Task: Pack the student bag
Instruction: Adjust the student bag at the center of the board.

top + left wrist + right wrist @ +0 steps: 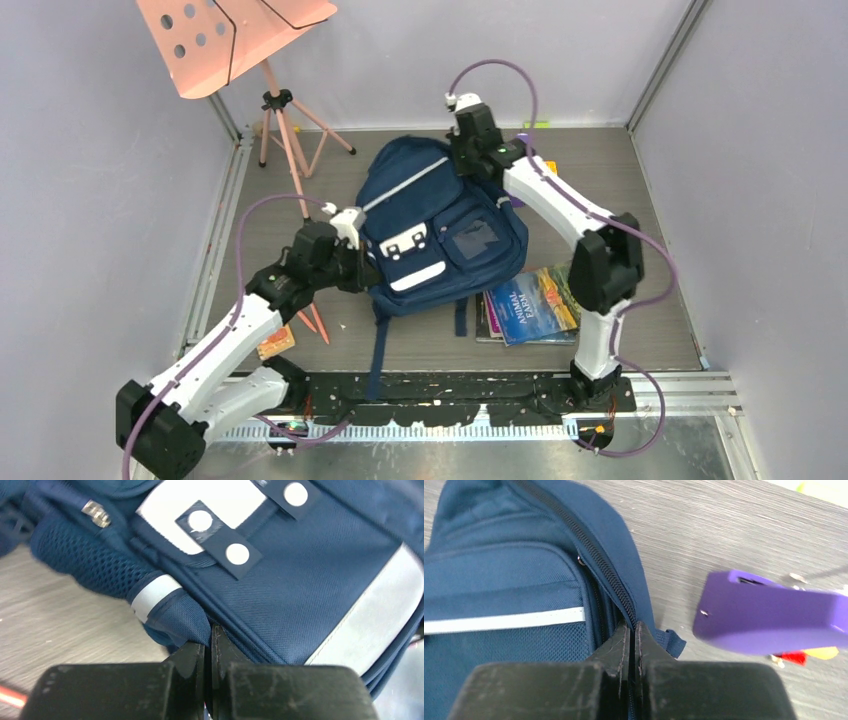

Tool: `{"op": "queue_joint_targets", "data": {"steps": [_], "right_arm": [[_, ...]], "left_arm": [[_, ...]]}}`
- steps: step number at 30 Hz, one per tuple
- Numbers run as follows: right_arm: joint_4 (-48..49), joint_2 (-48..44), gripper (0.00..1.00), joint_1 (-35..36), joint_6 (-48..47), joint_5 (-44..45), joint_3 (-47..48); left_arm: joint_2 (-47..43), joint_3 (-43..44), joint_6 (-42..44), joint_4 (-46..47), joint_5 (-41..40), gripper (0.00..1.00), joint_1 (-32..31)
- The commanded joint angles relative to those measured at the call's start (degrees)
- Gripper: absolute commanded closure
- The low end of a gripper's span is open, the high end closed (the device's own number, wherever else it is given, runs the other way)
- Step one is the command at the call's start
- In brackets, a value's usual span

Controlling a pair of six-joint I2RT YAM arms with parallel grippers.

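Observation:
The student bag (440, 225), navy blue with white stripes and front pockets, is held up by both grippers over the middle of the table. My left gripper (365, 262) is at its lower left side. In the left wrist view the left gripper (207, 637) is shut on a fold of navy fabric of the bag (300, 580), beside a mesh side pocket (75, 550). My right gripper (470, 160) is at the bag's upper right edge. In the right wrist view the right gripper (631, 627) is shut on the zipper edge (609, 575) of the bag (499, 580).
Several books (530, 305) lie stacked right of the bag. A purple object (774, 615) sits on the table just right of the right gripper. Red pencils (315, 322) and a small orange card (277, 343) lie near the left arm. A pink music stand (235, 35) stands at the back left.

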Motion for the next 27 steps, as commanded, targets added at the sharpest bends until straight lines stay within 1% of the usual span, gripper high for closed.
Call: {"op": "queue_joint_targets", "data": {"steps": [1,2,3,4,5,6,7,8,9,10,11,12,13,14,15,16,19,20,21,23,26,27], "right_arm": [[3.21,8.18,0.95,4.75,-2.41,-0.44,11.66],[1.94,9.61,0.85,4.94,-2.08,-0.77,13.13],[0.85,12.06,0.78,5.31,-1.91,-1.73,16.47],[-1.70,13.22,0.63,5.48,-1.85,-2.12,18.34],[-3.21,15.01,0.55,5.95,-1.89,-2.53,21.37],[-5.51,15.65,0.40,6.39,-1.76,-2.17,22.47],[-6.43,15.45,0.34,6.55,-1.66,-0.83,23.24],[-7.72,14.09,0.26,6.74,-1.22,0.00,23.05],[-8.20,13.00,0.23,6.77,-0.38,1.69,21.72],[-9.06,10.03,0.19,6.80,-0.01,2.49,20.66],[-9.53,8.42,0.18,6.76,0.98,4.18,18.09],[-10.49,4.49,0.16,6.81,1.51,5.05,16.56],[-10.86,2.27,0.16,6.81,2.87,6.65,12.91],[-11.53,-2.01,0.15,6.80,3.68,8.45,10.76],[-11.90,-4.41,0.14,6.76,5.79,9.52,6.58],[-12.58,-9.22,0.13,6.79,6.99,11.72,4.17],[-13.49,-18.59,0.11,6.73,13.33,14.95,-7.93],[-14.12,-23.07,0.10,6.68,14.49,15.93,-10.20],[-14.61,-25.00,0.10,6.65,17.28,16.46,-14.46],[-17.65,-32.24,0.10,6.63,21.94,17.85,-19.76],[-21.80,-37.97,0.10,6.48,29.67,18.94,-26.99],[-23.56,-40.40,0.10,6.39,30.80,18.93,-28.35]], "left_arm": [[2.92,3.37,1.23,7.97,10.85,1.00,-9.45],[4.25,3.68,1.76,8.75,10.64,1.00,-11.57],[5.58,4.06,2.14,9.50,10.23,1.00,-13.30],[7.01,4.41,2.05,10.38,9.62,1.00,-14.72],[8.40,4.69,1.66,11.25,9.46,0.95,-15.54],[9.42,5.08,0.93,11.87,9.61,0.84,-15.81],[10.21,5.39,0.42,12.09,9.23,0.75,-15.84],[10.49,5.62,0.03,12.23,8.49,0.64,-15.92],[10.41,5.65,-0.05,12.53,7.74,0.51,-15.93],[9.73,5.66,-0.08,12.68,7.19,0.40,-15.94],[9.08,5.66,0.06,12.56,6.36,0.29,-15.91],[8.32,5.85,0.51,11.84,5.84,0.21,-15.92],[7.53,6.27,1.20,10.67,5.22,0.14,-15.87],[6.85,7.21,1.85,8.77,3.99,0.08,-15.85],[6.28,8.23,2.63,6.25,2.06,0.03,-15.85],[5.87,9.49,3.48,3.68,-0.01,0.01,-15.85],[5.41,13.43,5.41,-4.83,-6.96,0.00,-15.20],[5.45,14.57,5.67,-7.00,-7.61,0.00,-14.26],[5.55,15.49,5.90,-8.63,-7.32,0.00,-13.09],[5.60,16.54,6.02,-10.81,-4.38,0.00,-9.38],[6.16,17.20,5.28,-12.26,1.78,0.00,-1.38],[6.52,17.44,5.20,-12.60,3.81,0.00,1.57]]}}
